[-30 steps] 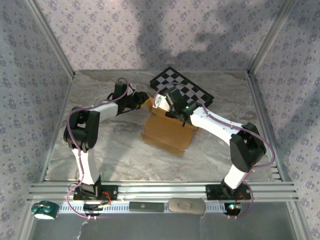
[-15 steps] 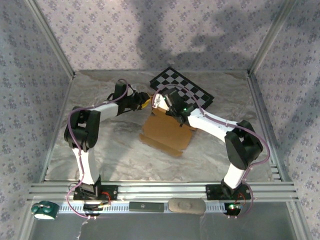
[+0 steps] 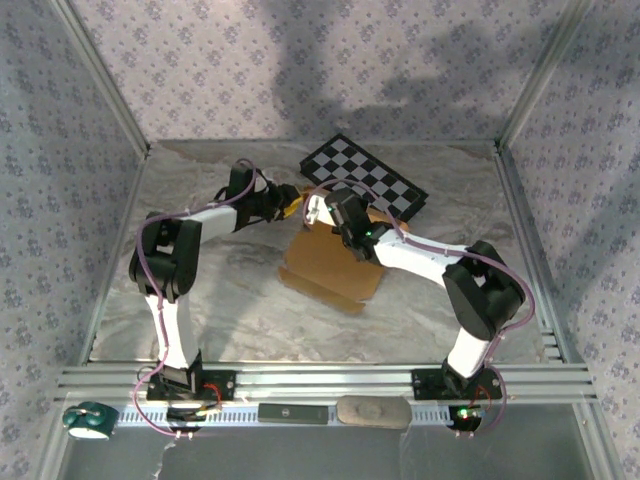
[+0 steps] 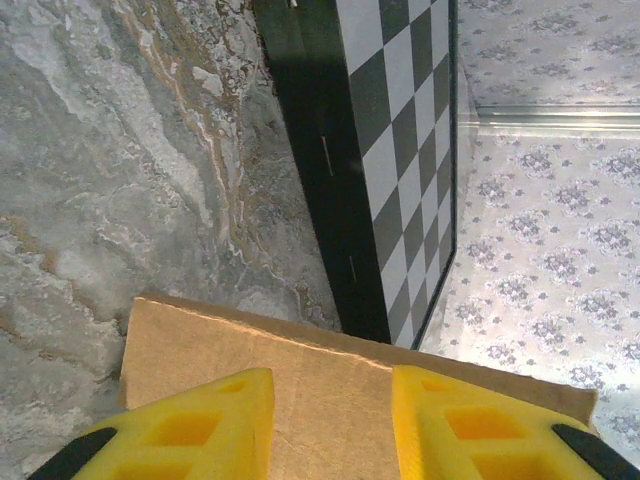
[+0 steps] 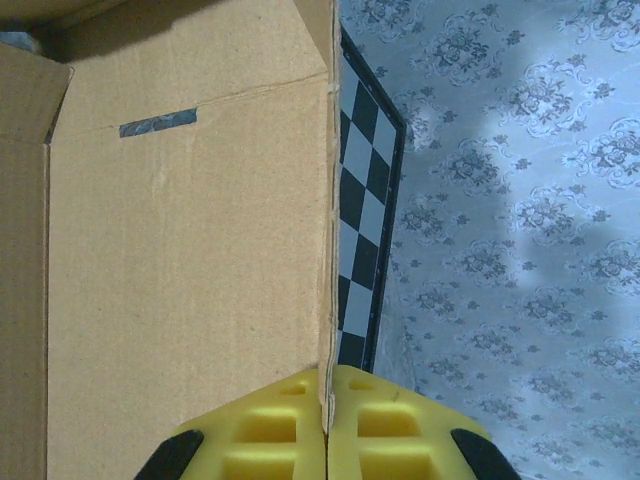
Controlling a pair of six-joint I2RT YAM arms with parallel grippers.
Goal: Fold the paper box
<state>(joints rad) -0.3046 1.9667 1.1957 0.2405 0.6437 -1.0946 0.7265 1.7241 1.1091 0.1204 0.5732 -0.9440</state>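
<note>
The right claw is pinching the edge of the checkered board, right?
No. The right claw is pinching the edge of the paper box, not the checkered board, which lies beyond it. The right wrist view shows the claw shut on cardboard.

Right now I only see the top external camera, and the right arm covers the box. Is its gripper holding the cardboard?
Observer: Yes. In the right wrist view the right gripper is shut on a thin upright edge of the paper box.
Operator: What about the other gripper?
Observer: The left gripper is open. A cardboard flap shows flat in the gap between its yellow fingers, not pinched.
Operator: Is there a mark inside the box?
Observer: A short dark strip sits beside a crease. I cannot tell whether it is a slot or tape.
</note>
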